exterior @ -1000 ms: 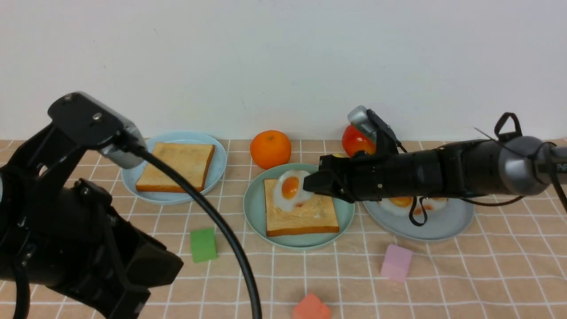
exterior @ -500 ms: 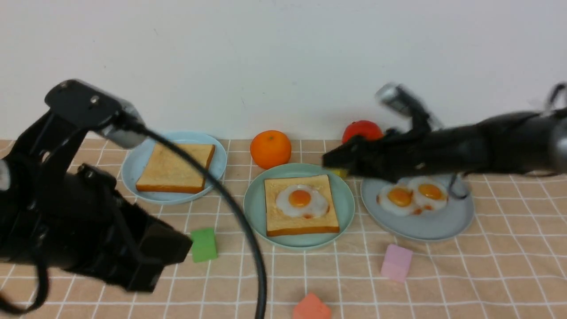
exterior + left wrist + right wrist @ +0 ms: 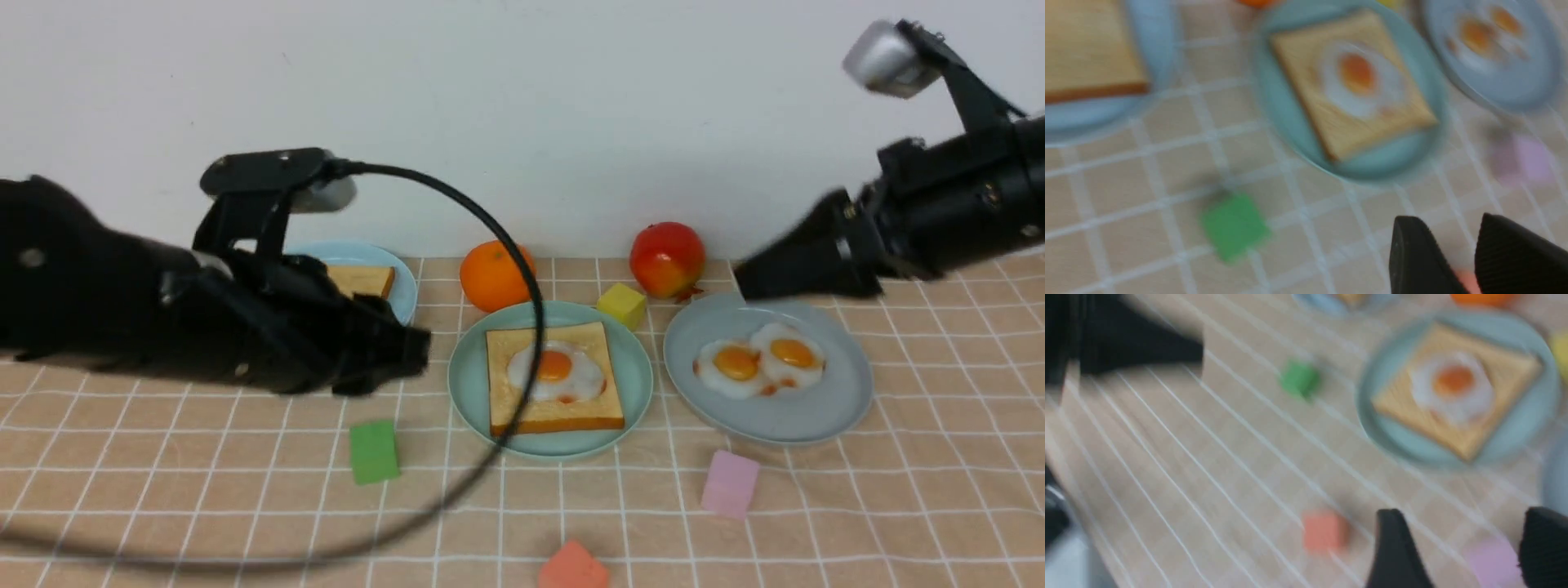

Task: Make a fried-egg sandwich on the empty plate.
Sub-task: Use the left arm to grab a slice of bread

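Observation:
The mint-green plate (image 3: 465, 384) sits mid-table and holds one toast slice (image 3: 522, 408) with a fried egg (image 3: 555, 369) lying flat on it. A second toast slice (image 3: 363, 279) lies on the light blue plate (image 3: 402, 294) at the back left, mostly hidden behind my left arm. My left gripper (image 3: 416, 353) hovers open and holds nothing, just left of the mint plate. In its wrist view the left gripper (image 3: 1447, 222) shows cloth between its fingers. My right gripper (image 3: 743, 282) hangs open above the far edge of the grey-blue plate; the right gripper (image 3: 1466, 516) is wide apart in its wrist view.
The grey-blue plate (image 3: 841, 400) holds two more eggs. An orange (image 3: 490, 276), a red fruit (image 3: 667, 260) and a yellow block (image 3: 622, 305) stand behind the plates. Green (image 3: 374, 451), pink (image 3: 730, 483) and red (image 3: 574, 566) blocks lie in front. My left arm's cable (image 3: 535, 327) loops across the mint plate.
My right gripper let go of the egg, which now lies flat on the toast, and pulled back up to the right. My left arm came down and toward the centre.

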You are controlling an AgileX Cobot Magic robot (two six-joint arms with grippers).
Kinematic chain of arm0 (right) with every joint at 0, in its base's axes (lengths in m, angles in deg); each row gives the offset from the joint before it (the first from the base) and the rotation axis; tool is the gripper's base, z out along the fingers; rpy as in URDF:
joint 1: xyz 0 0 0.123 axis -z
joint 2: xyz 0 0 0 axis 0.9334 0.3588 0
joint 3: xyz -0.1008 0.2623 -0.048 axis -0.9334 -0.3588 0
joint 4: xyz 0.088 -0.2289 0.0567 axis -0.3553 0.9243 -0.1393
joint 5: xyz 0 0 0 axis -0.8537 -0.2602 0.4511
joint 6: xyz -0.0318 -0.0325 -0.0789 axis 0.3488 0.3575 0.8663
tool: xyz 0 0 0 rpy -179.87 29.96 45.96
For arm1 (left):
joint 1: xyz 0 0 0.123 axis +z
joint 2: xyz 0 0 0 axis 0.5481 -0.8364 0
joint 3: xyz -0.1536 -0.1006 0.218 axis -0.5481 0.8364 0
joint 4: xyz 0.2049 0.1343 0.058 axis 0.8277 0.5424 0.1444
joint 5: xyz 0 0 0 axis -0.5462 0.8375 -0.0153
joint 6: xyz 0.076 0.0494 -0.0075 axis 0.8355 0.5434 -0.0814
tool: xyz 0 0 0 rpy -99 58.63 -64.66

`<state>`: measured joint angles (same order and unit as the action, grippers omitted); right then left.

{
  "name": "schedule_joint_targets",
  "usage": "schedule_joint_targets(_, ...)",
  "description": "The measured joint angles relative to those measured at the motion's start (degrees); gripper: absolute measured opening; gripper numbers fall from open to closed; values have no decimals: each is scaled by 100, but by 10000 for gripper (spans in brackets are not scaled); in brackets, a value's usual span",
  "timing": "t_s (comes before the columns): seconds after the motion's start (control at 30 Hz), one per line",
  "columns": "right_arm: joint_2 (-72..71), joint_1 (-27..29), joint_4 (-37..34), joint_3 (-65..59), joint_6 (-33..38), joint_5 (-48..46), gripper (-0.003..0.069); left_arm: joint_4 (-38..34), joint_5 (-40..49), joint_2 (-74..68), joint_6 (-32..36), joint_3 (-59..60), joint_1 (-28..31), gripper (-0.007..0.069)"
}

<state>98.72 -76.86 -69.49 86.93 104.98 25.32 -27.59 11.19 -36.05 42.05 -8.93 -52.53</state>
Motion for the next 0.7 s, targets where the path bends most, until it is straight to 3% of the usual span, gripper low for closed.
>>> schedule_joint_targets(0.07,-186,-207,450,0,-344,0,375,-34,-56,-112,-31,-83,210,238)
schedule_joint_targets(0.13,-513,-652,1074,0,-813,26,323,-156,58,-358,-52,-422,777,238)
schedule_joint_targets(0.27,-971,-1200,1339,0,-1128,199,206,-473,871,-820,-94,-1042,1659,238)
schedule_joint_targets(0.47,-1145,-1389,615,0,-1208,99,9,-1307,1414,-1821,-412,-1956,2462,248)
schedule_joint_targets(0.7,-1145,-1394,-53,0,-888,136,-13,-1266,1686,-2990,-472,-3040,2555,346)
